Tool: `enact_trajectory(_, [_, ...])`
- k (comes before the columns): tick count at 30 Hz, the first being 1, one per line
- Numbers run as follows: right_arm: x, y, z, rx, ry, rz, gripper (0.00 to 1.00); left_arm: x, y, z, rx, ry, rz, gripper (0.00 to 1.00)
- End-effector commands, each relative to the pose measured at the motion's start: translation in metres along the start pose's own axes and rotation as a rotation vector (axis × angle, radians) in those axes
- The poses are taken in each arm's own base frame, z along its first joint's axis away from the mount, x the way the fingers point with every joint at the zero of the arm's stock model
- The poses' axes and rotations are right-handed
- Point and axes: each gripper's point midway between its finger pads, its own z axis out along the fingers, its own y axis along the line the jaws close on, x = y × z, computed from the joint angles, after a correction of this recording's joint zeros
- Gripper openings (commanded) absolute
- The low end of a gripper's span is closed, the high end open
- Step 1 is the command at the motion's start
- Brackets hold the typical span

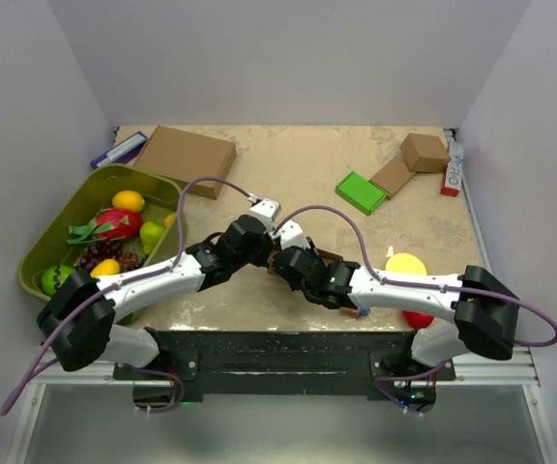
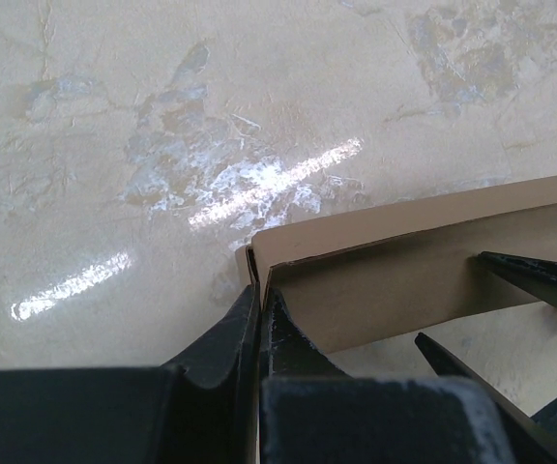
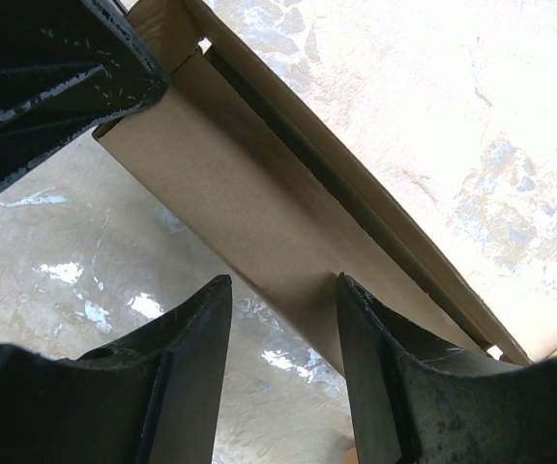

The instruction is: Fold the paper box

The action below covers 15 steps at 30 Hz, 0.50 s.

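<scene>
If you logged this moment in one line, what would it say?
left gripper: shut on paper box edge | right gripper: astride box, grip unclear

Bright overhead light — white glare streaks on the table [image 2: 114,116] ahead of the left gripper [image 2: 262,304]; near the right gripper [image 3: 280,290] the paper box [image 3: 240,193] shades its own fold; the close fingers [image 3: 385,387] look soft.

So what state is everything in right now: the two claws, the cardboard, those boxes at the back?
paper box: partly folded, one wall raised.
left gripper: shut on the paper box's end edge.
right gripper: open, fingers either side of the raised wall.
larger brown box: closed, lying flat, back left.
small brown box: closed, back right.
green tray: holding fruit.
</scene>
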Motion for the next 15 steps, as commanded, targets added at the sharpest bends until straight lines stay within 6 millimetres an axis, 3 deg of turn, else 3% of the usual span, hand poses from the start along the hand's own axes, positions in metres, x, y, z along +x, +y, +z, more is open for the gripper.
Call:
enact_trajectory(1, [0.008, 0.005, 0.000, -0.040, 0.022, 0.041, 0.50, 0.063, 0.014, -0.003, -0.065, 0.186, 0.046, 0.00])
enact_trajectory(4, [0.009, 0.006, 0.000, -0.043, 0.024, 0.042, 0.50, 0.058, 0.010, -0.004, -0.041, 0.169, 0.036, 0.00])
enact_trajectory(9, [0.009, 0.006, 0.000, -0.046, 0.025, 0.043, 0.50, 0.030, -0.007, -0.007, 0.020, 0.097, 0.009, 0.00])
enact_trajectory(15, [0.009, 0.006, -0.001, -0.046, 0.025, 0.042, 0.50, 0.005, -0.014, -0.011, 0.033, 0.045, 0.009, 0.15])
